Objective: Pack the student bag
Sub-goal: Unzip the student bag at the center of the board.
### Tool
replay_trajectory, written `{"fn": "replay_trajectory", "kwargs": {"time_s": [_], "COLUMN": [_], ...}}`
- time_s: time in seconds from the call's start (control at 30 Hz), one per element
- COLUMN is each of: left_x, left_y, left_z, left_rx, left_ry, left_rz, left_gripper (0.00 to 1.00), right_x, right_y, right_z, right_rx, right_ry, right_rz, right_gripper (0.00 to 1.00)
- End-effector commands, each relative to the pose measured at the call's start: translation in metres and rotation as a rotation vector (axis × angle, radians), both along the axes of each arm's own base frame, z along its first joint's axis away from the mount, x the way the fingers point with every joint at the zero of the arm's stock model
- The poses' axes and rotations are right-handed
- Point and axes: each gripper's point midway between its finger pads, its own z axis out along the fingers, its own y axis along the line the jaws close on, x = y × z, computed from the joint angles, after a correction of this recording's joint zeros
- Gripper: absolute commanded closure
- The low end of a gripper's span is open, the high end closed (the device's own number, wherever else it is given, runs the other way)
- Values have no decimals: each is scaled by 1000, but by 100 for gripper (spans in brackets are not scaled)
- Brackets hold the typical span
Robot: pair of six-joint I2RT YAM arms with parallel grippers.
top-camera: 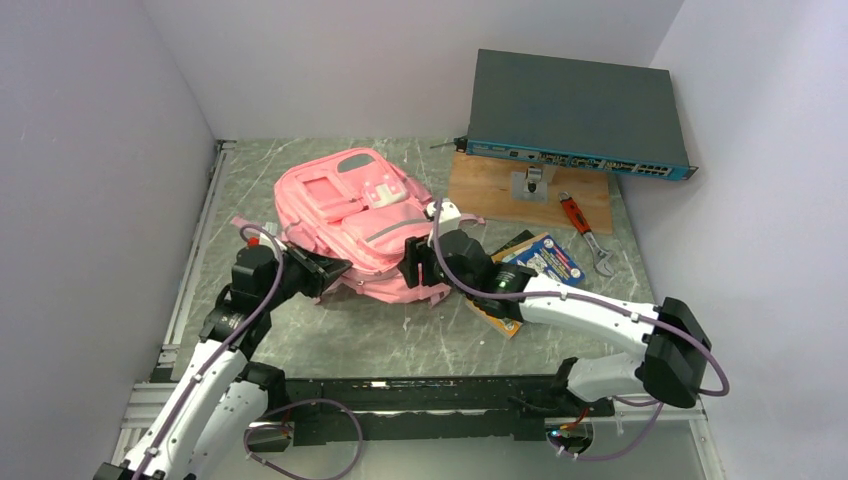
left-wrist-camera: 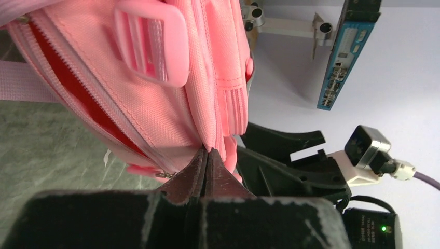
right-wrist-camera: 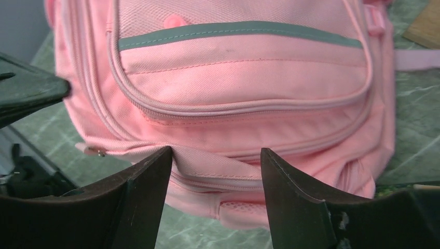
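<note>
Grey marbled table [top-camera: 400,340], frame centre: student bag [top-camera: 355,215], lying flat. Left gripper [top-camera: 335,270] fingers pressed together on a fabric fold at its lower-left edge; right gripper [top-camera: 412,265] fingers spread astride a pink flap, lower right. Likely step: parting the bag's mouth; next, clamp right fingers on that flap, then pull apart.

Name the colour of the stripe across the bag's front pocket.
The stripe is grey on the pink student bag; clearest in the right wrist view.

The bag [top-camera: 350,215] was a soft pink backpack with grey-trimmed front pockets and a small white tag. It lay front-up on the table [top-camera: 400,340], slumped. A zip at its near left edge gaped, showing red lining inside.
</note>
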Motion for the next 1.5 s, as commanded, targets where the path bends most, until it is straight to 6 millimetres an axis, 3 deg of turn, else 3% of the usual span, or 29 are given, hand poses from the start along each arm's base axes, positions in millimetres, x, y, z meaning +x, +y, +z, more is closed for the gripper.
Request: {"fn": "replay_trajectory", "kwargs": {"time_s": [0.0,0.1,0.2,0.4,0.5,0.67,0.9,1.0,1.33,1.47], "left_x": [-6,-6,-6,-4,-4,-7,-8,-6,-6,-6], "left_y": [-23,-31,-34,-38,-41,-43,-41,-42,-48,-48], "left_z": [40,50,57,59,58,60,55,47,48,48], "left_rx": [-105,-116,-113,-112,-118,-131,-135,-136,-164,-177], "left_ry": [-121,-147,-164,-167,-158,-153,-148,-129,-128,-123], "left_rz": [-89,-111,-124,-139,-159,-170,-155,-155,-184,-184], "left_gripper": [100,100,100,100,100,100,100,100,100,100], "right_x": [32,23,-4,-69,-86,-72,-38,-36,-39,-36], "right_y": [-9,-18,-18,23,45,60,46,46,71,72], "right_z": [24,24,28,31,24,3,-8,-7,-19,-22], "right_rx": [-87,-107,-71,75,125,99,53,15,-49,-83], "right_ry": [-110,-87,-48,49,83,87,17,-42,-95,-136], "right_rz": [-58,-49,-18,137,159,9,-276,-336,-331,-380], "right_gripper": [34,33,29,20,21,20,31,40,48,56]}}
